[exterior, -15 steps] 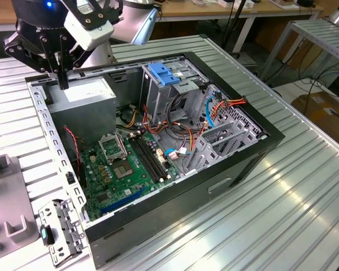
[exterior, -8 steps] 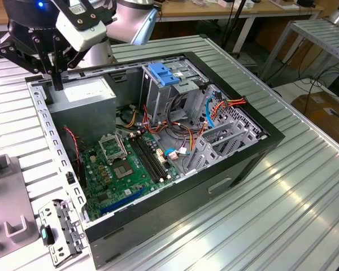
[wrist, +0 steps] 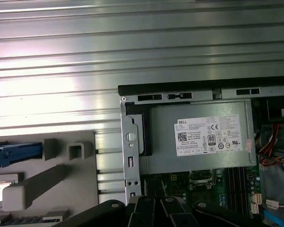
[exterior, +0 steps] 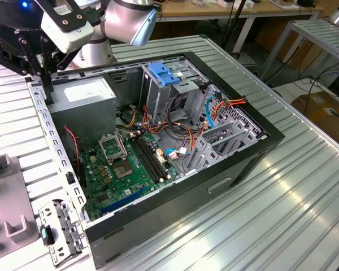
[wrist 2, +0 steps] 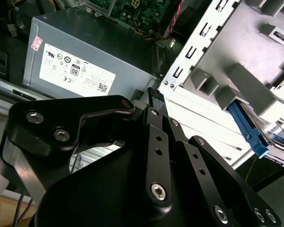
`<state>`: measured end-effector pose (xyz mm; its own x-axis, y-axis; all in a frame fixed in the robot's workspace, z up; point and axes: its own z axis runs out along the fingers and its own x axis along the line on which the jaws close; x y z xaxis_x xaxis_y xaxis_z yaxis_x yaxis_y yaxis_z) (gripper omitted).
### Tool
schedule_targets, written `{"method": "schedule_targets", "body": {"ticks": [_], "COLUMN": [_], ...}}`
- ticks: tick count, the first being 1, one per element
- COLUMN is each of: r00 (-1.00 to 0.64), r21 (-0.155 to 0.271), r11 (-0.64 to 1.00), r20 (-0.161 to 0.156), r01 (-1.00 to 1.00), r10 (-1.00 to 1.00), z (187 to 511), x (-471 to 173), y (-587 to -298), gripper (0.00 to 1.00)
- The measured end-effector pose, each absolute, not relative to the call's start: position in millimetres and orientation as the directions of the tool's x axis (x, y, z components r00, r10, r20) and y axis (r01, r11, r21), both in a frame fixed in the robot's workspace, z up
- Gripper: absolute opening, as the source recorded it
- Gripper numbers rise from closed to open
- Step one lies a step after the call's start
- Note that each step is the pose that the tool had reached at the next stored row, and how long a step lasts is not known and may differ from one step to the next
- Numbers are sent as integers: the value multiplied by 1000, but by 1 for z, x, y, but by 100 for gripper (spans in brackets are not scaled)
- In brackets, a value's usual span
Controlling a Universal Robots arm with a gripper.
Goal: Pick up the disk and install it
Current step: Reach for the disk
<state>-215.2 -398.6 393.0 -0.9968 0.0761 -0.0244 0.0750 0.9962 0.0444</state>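
Ribbed metal tabletop (exterior: 305,186), computer case (exterior: 231,169): the gripper (exterior: 47,93) hangs above the power supply (exterior: 85,99), fully closed, seemingly empty. The disk (wrist: 15,153) rests in a grey fixture (wrist: 61,175) near that supply, outside the case; pick-up needs crossing over.

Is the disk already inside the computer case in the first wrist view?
No, the disk rests on the grey holder on the table, outside the wall of the computer case.

The arm's (exterior: 127,20) hand (exterior: 46,84) points straight down at the exterior view's upper left, fingers (wrist 2: 154,101) pressed together.
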Motion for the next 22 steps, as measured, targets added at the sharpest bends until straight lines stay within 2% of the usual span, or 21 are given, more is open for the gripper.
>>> {"method": "schedule_targets", "body": {"ticks": [22], "r00": [-997], "r21": [44], "r11": [996], "r20": [-24], "r01": [75], "r10": [76], "z": [393], "x": [-251], "y": [-397], "gripper": [11]}}
